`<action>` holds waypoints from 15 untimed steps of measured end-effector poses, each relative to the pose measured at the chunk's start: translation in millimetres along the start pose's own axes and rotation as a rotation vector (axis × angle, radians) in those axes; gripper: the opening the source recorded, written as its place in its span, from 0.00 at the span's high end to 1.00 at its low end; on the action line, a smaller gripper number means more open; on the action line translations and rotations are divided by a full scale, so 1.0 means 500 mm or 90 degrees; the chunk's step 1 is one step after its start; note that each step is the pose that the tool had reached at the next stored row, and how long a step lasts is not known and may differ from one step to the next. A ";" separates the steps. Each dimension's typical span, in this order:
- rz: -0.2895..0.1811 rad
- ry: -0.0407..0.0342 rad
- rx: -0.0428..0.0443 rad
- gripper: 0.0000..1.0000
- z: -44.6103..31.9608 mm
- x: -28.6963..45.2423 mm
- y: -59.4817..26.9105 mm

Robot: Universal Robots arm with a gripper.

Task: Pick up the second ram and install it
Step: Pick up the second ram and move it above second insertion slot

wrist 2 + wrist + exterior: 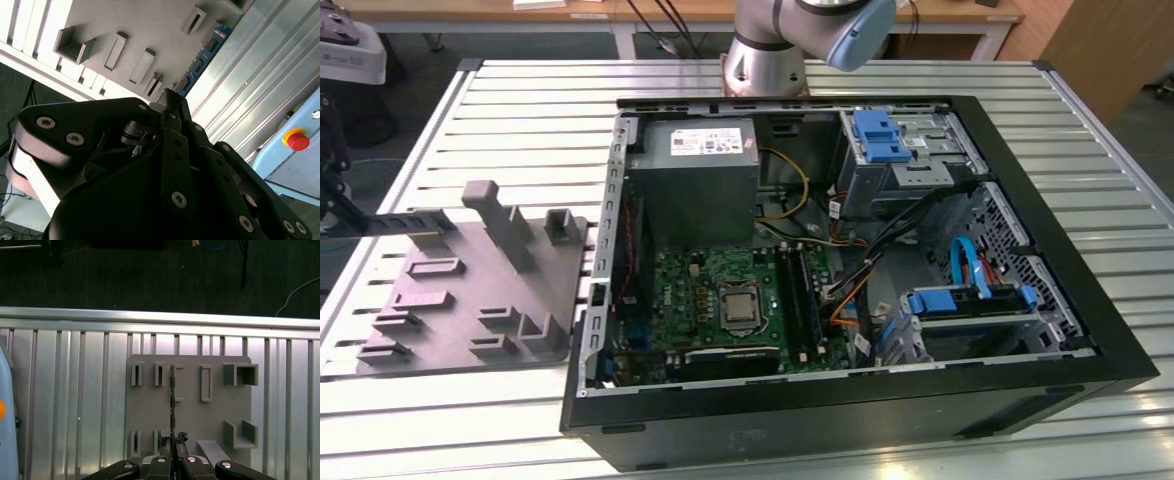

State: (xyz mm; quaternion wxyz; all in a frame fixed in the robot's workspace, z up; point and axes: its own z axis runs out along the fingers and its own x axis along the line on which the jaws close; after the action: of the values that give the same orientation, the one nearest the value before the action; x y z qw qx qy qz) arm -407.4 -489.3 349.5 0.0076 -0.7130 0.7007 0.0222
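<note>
My gripper is shut on one end of the second ram, a thin dark stick with chips along its face. Seen edge-on in the first wrist view, the second ram is a narrow line reaching out from the gripper over the grey tray and its slots. In the exterior view the second ram hangs level over the far edge of the tray at the view's left, with the gripper at the picture's edge. The motherboard lies in the open case, well apart from the stick.
The open computer case holds a power supply, cables and blue drive brackets. The arm's base stands behind it on the slatted metal table. A red stop button sits beside the table.
</note>
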 end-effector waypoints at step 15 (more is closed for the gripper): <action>0.000 -0.0023 0.0000 0.86 -0.039 -0.002 0.001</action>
State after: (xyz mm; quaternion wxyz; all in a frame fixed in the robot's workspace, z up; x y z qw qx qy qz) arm -407.3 -489.3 369.0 0.0089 -0.7131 0.7007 0.0235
